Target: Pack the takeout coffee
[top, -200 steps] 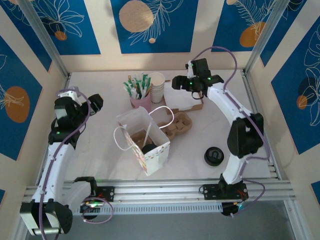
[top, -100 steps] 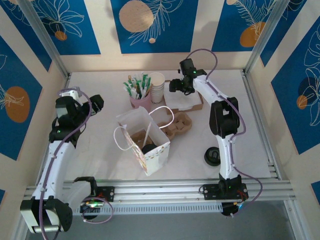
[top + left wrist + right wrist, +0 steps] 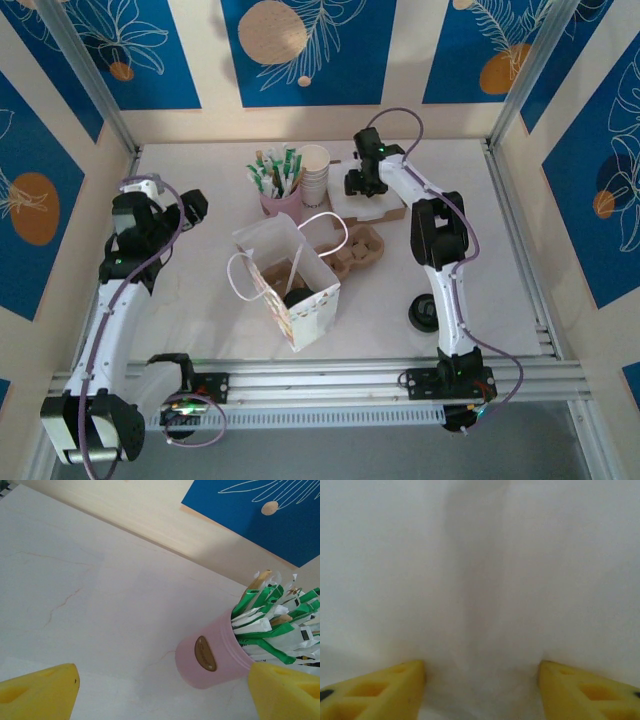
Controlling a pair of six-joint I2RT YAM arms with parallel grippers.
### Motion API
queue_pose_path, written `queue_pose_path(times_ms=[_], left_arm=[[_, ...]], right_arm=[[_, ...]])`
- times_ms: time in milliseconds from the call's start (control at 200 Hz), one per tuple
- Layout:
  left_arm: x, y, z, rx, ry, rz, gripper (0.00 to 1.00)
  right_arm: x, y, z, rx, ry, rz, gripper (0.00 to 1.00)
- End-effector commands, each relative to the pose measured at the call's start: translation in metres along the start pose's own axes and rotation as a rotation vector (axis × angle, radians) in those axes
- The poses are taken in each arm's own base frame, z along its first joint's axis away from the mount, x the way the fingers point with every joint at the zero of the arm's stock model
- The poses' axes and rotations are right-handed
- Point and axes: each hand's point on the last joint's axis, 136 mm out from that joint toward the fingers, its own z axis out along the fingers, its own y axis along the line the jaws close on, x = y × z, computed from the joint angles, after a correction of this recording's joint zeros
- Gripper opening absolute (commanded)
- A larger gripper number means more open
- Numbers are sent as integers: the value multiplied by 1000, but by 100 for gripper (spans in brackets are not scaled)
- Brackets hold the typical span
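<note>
- Sitting low inside the open paper bag (image 3: pixel 312 312) at the middle of the tabletop (image 3: pixel 195 320) is a dark round top. I take it for the lid of the coffee cup (image 3: pixel 294 297), whose body is hidden.
- Likely light, with thin paper walls that crush easily and a lid that could pop off. Grip the wall just under the lid, gently, and keep it upright.
- Right hand (image 3: pixel 482 680), at the far edge, has its fingers partly apart against white napkins (image 3: pixel 480 555), with nothing visibly clamped.
- Left hand (image 3: pixel 162 695) is spread wide and empty, facing a pink cup (image 3: pixel 215 655) of sachets.
</note>
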Motion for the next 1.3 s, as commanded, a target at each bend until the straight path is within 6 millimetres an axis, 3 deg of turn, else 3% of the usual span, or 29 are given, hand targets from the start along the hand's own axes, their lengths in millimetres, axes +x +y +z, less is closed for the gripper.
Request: queue_pose_path(times_ms=[0, 155, 375, 655, 765, 855, 1126, 1296], left_arm=[[-8, 3, -2, -19, -17, 13, 87], [-8, 4, -2, -23, -19, 16, 87], [-9, 3, -4, -23, -25, 17, 87], [-11, 2, -6, -18, -38, 21, 87], [-14, 0, -9, -10, -50, 30, 87], [-17, -6, -11, 20, -64, 47, 87], [-45, -55, -35, 244, -186, 131, 87], [-65, -107, -66, 427, -262, 232, 84]], right_arm=[[3, 2, 0, 23, 13, -35, 50], [-1, 7, -8, -11, 3, -18, 35], [-14, 13, -35, -51, -50, -8, 32], [-31, 23, -80, -137, -133, 11, 13], [-38, 27, -104, -198, -171, 33, 3], [-43, 30, -126, -254, -204, 51, 1], [-44, 35, -204, -336, -312, 42, 0], [-34, 42, -267, -409, -405, 34, 0]])
